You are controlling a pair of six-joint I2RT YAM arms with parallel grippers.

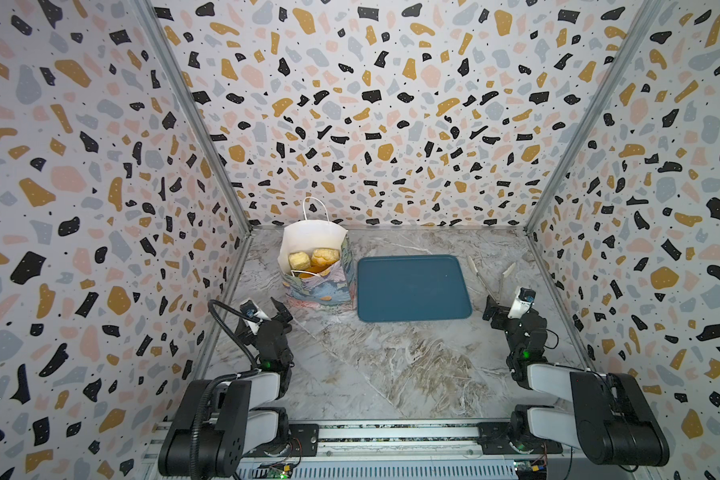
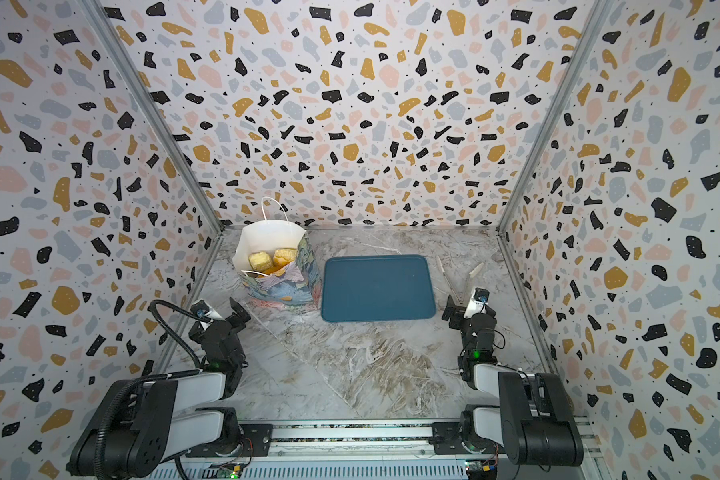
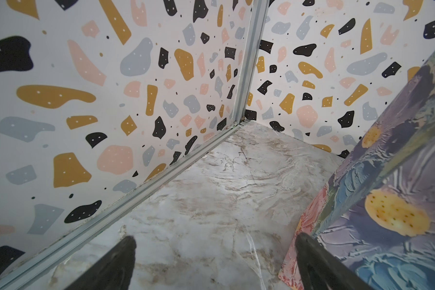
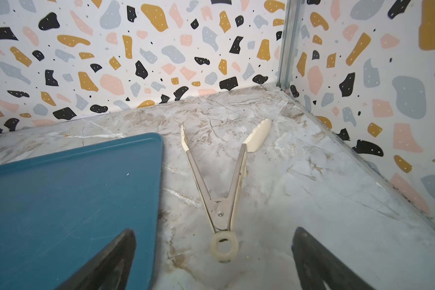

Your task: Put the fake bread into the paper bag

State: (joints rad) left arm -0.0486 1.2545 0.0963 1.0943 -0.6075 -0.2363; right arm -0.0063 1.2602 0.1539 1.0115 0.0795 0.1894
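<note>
Fake bread (image 1: pixel 312 259) inside paper bag (image 1: pixel 321 291), desk's far-left corner; left hand (image 3: pixel 216 239), right hand (image 4: pixel 215 232) both spread apart, empty.

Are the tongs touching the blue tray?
Apart. The right wrist view shows a strip of bare table between the tongs and the edge of the tray.

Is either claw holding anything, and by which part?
Nothing is held: the left claw stands open beside the paper bag, the right claw open near the tongs.
</note>
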